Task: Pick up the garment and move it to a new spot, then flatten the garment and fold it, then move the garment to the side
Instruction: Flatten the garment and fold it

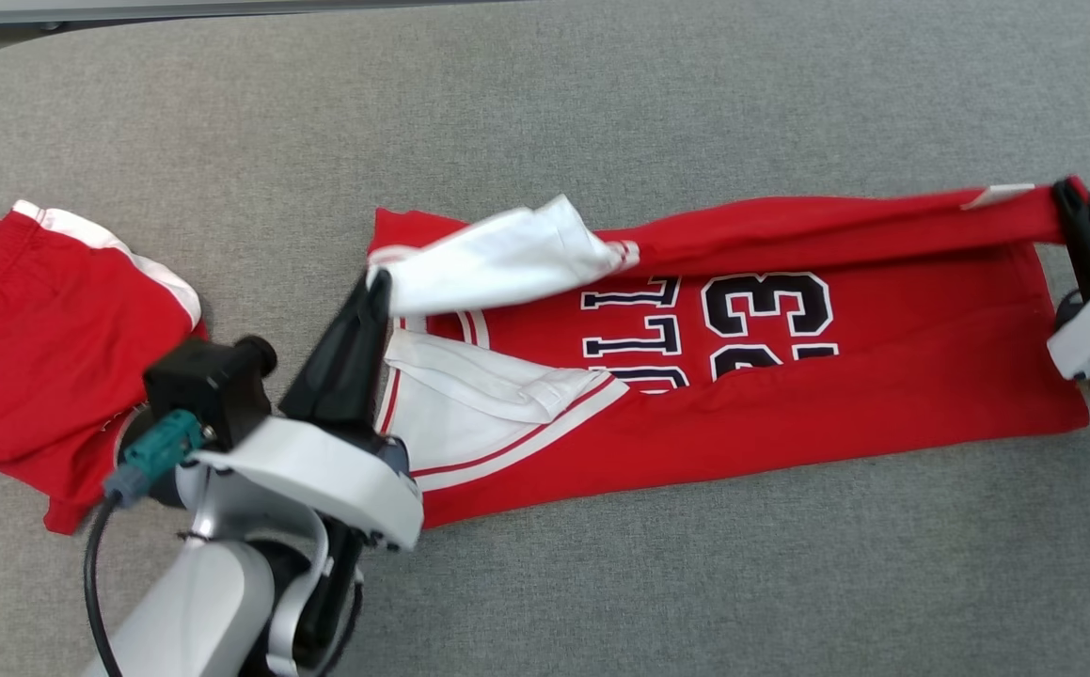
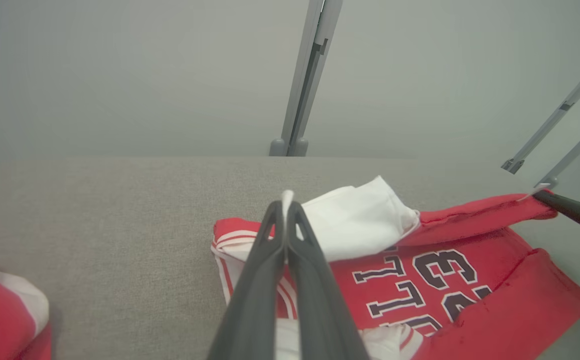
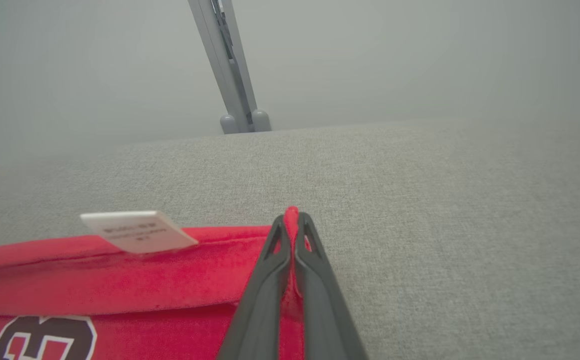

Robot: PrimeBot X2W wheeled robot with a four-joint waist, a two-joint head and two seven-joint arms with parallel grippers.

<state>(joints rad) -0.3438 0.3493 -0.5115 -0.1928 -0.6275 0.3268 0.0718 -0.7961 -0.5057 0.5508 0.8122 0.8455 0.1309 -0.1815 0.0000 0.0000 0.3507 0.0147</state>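
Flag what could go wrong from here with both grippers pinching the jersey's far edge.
1. The left gripper pinches the white sleeve only at its fingertips. The sleeve may slip out and skew the fold.
2. The right gripper holds just a hem corner of the jersey. A hard pull could free it.
3. The red shorts lie close to the left gripper and could get dragged along.
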